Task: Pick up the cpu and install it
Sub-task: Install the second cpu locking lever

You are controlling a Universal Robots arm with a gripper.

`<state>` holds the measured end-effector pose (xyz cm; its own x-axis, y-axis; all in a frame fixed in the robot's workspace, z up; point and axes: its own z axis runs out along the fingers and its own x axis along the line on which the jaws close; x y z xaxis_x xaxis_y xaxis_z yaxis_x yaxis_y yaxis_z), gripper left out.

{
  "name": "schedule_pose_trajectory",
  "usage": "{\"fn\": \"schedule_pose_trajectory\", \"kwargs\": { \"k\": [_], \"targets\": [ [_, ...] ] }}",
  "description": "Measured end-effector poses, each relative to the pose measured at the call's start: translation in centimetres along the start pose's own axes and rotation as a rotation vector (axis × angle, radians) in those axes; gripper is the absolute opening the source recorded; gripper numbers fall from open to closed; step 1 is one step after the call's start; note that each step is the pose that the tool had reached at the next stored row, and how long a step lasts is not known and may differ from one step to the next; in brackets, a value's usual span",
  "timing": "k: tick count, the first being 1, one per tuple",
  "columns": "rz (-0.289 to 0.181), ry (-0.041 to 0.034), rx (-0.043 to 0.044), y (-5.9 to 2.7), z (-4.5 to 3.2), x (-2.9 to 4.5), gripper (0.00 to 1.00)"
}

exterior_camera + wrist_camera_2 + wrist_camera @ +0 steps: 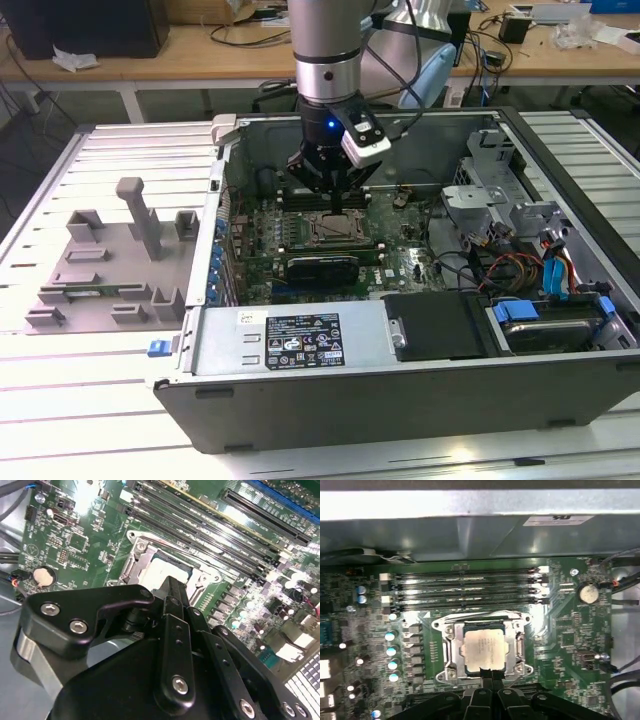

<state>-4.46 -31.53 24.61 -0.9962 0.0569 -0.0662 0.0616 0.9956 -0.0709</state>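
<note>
The cpu lies flat inside the socket frame on the green motherboard, its silver top facing up, in the open computer case. The gripper hangs just above the socket's edge with its black fingers pressed together and nothing pinched between them; in the first wrist view the tips meet at the cpu's rim. 4 long memory slots run beside the socket, and a round coin battery sits near them. On the exterior view's left, a grey fixture tray rests on the table, right beside the case
</note>
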Motion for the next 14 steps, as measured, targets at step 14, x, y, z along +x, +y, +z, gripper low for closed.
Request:
{"fn": "schedule_pose_trajectory", "kwargs": {
  "k": [14],
  "targets": [
    [-0.011,0.0863,0.0045,-0.8,0.11,-0.26,0.11]
  ]
}}
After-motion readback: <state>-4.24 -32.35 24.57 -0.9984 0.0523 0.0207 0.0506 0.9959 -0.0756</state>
